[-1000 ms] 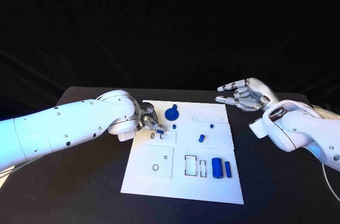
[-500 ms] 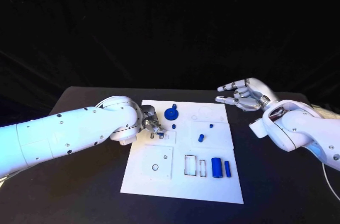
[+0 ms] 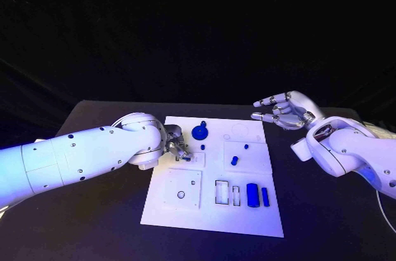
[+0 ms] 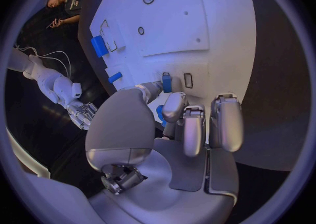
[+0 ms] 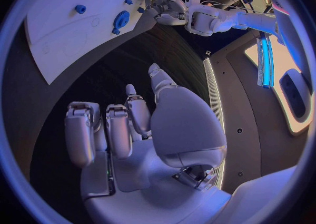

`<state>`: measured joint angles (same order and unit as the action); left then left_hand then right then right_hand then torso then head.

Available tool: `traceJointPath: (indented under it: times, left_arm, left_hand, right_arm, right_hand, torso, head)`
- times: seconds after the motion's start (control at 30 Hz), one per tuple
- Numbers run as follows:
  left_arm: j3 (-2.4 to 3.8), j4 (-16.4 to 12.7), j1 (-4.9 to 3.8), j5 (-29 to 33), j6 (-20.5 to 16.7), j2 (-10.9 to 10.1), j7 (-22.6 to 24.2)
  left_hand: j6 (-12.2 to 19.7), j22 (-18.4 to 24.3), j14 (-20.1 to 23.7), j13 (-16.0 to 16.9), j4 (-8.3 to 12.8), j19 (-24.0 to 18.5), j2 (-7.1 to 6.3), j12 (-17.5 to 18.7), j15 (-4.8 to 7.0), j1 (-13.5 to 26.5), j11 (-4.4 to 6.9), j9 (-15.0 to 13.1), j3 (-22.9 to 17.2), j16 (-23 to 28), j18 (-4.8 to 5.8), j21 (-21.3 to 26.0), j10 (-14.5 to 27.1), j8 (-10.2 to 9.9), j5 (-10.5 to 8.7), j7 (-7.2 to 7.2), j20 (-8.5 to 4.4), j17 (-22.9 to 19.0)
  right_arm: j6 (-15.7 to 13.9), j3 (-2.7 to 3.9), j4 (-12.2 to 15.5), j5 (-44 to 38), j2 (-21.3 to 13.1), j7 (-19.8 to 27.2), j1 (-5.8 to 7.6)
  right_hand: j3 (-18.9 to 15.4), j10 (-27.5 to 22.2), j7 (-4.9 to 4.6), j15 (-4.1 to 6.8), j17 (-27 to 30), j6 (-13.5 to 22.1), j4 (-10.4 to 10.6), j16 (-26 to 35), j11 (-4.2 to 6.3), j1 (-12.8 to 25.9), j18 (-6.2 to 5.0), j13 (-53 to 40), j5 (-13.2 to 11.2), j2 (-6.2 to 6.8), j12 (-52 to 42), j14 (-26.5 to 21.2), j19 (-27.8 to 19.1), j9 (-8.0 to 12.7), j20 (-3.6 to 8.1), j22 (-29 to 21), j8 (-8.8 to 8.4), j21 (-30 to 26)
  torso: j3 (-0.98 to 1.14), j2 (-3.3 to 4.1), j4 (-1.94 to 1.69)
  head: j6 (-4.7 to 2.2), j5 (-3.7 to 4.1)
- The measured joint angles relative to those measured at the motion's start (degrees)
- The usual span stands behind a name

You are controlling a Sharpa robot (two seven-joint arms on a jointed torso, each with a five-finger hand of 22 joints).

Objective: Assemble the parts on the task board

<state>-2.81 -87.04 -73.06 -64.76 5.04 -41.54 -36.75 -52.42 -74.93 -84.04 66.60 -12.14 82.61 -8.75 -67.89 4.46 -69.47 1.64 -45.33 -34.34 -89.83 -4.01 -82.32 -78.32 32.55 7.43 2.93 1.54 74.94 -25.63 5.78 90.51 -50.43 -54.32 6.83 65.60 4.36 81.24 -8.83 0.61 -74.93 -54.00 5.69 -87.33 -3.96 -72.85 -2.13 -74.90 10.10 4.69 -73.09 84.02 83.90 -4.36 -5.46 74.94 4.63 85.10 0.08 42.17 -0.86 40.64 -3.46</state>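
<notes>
The white task board (image 3: 177, 206) lies in the middle of the table. My left hand (image 3: 175, 146) is at its left edge with curled fingers, and thumb and a finger pinch a small blue part (image 4: 166, 83) standing beside an empty slot (image 4: 188, 80). A round blue knob (image 3: 199, 133) and a small peg (image 3: 203, 147) stand just beyond the hand. Another peg (image 3: 234, 159) is near the board's centre. A wide blue block (image 3: 252, 195) and a narrow one (image 3: 265, 196) lie at the near right. My right hand (image 3: 285, 111) hovers off the board's far right corner, fingers apart and holding nothing.
Two rectangular slots (image 3: 222, 193) sit left of the blue blocks. A square plate with a round hole (image 3: 181, 195) occupies the board's near left. Black table (image 3: 91, 215) surrounds the board, with my left forearm (image 3: 74, 158) stretched over its left side.
My left arm has sunk and swung a little toward me, and its hand has edged slightly nearer along the slots. The right hand has not moved.
</notes>
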Motion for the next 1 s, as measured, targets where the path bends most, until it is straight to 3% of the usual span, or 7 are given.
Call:
traceJointPath:
  times: [0.87,1.0]
  left_arm:
    - [0.27,0.02,0.23,-0.74,1.56,0.19,0.18]
    - [0.3,0.32,0.21,-0.64,1.75,0.39,0.18]
  left_hand:
    - [-0.23,0.01,0.0,0.31,0.12,0.0,0.01,-0.46,0.0,-0.01,-0.01,-0.24,-0.12,0.0,0.0,0.0,0.0,0.29,0.17,0.02,0.0,-0.01]
    - [-0.53,0.01,-0.01,0.6,0.13,0.13,0.48,-0.87,0.01,0.5,0.05,-0.32,-0.13,0.0,-0.01,0.0,-0.32,0.29,0.17,-0.09,0.13,-0.01]
  right_arm:
    - [0.59,0.0,0.01,0.02,-0.07,0.04,0.0]
    - [0.64,-0.01,0.0,0.02,-0.03,0.04,0.0]
  right_hand:
    - [-0.25,0.0,0.0,0.0,0.01,0.0,0.25,0.0,0.0,0.0,0.0,0.0,0.0,0.0,0.0,0.0,0.0,0.01,0.0,-0.02,0.0,0.0]
    - [-0.25,0.0,0.0,0.0,0.02,0.0,0.25,0.0,0.0,0.0,0.0,0.0,0.0,0.0,0.0,0.0,0.0,0.01,0.0,-0.02,0.0,0.0]
  torso:
    - [-0.02,0.05,0.07]
    - [-0.02,0.05,0.07]
  head:
    - [-0.14,-0.09]
    - [-0.05,-0.21]
